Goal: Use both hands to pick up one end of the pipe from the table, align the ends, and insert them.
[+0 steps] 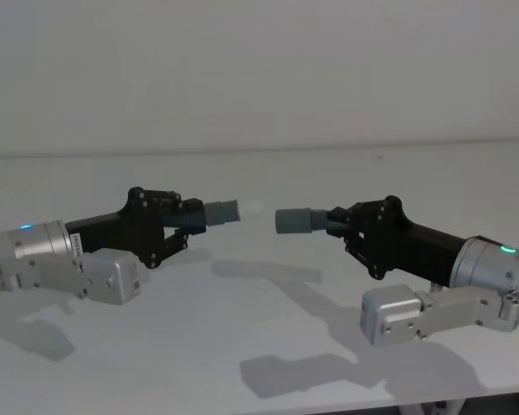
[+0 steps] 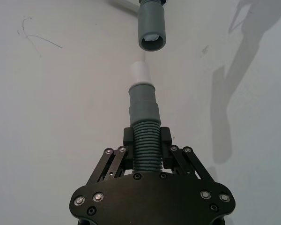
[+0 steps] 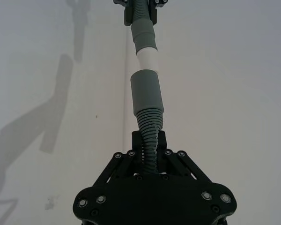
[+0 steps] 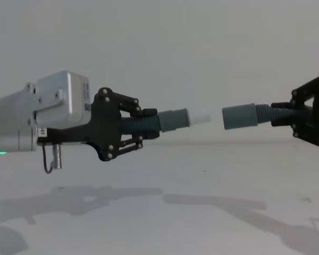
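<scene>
Plug tip (image 4: 200, 116) faces socket cuff (image 4: 239, 116) — apart, unobstructed.

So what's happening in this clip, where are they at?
The robot holds both pipe pieces in the air above the white table. The left claw is shut on the ribbed piece with the white plug tip. The right claw is shut on the piece with the open socket cuff. The two ends face each other, roughly lined up, with a gap between them. Nothing is inserted yet.
</scene>
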